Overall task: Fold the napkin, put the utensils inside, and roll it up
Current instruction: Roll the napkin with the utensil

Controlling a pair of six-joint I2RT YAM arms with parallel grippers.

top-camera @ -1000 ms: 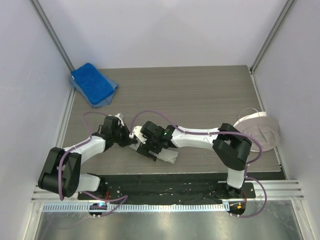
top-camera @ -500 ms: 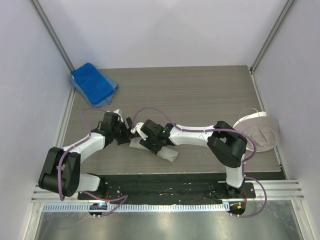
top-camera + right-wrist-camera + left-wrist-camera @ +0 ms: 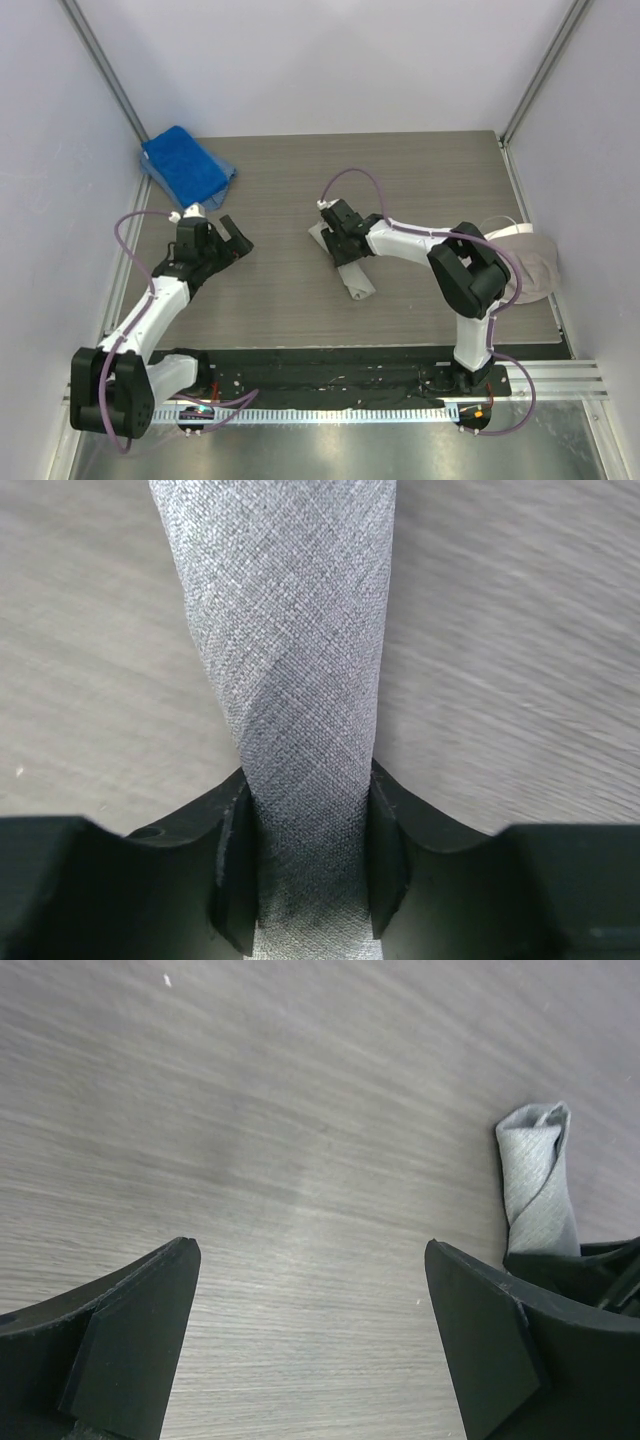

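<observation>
The napkin (image 3: 358,282) is a tight light grey roll lying slantwise on the table's middle; it also shows in the left wrist view (image 3: 540,1185) and fills the right wrist view (image 3: 290,630). My right gripper (image 3: 343,245) is shut on the roll near its middle, both pads (image 3: 232,865) pressed against the cloth. My left gripper (image 3: 235,238) hangs well to the left of the roll, jaws wide open over bare wood (image 3: 310,1248), holding nothing. The utensils are out of view.
A bright blue towel (image 3: 185,167) lies in the back left corner. A beige-grey cloth with a white edge (image 3: 520,262) sits at the table's right edge. White walls close in both sides and the back.
My left gripper let go, opened wide and drew back to the left. My right gripper closed on the napkin roll and carried it right and away from the near edge.
</observation>
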